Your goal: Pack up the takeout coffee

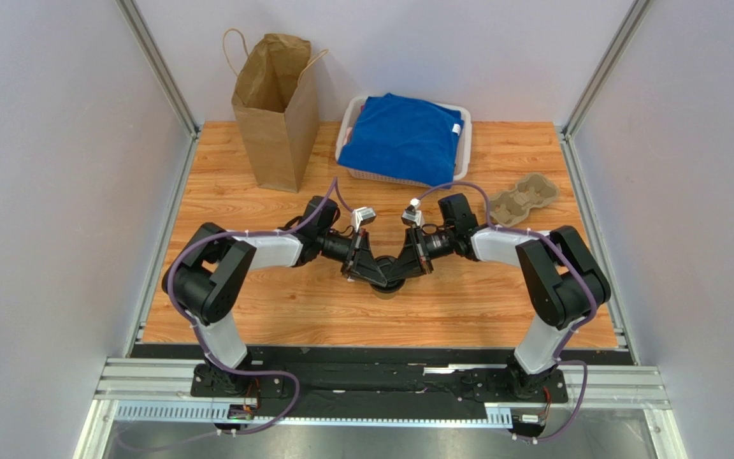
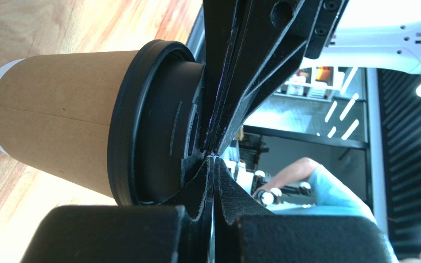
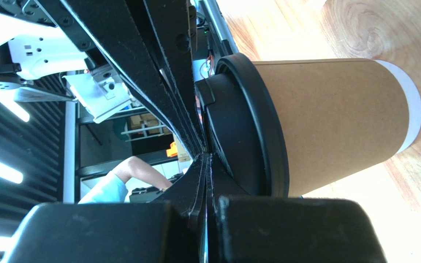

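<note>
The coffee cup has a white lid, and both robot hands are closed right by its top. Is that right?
No. The coffee cup has a black lid, not white, as the left wrist view shows. The left gripper and right gripper are indeed closed right by its top.

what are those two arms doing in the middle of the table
Both arms lean in over the takeout coffee, which stands upright on the table with its black lid on. The left gripper and right gripper are each shut, resting against the lid's top. The paper bag stands open at the back left, and the coffee is not in it yet.
</note>
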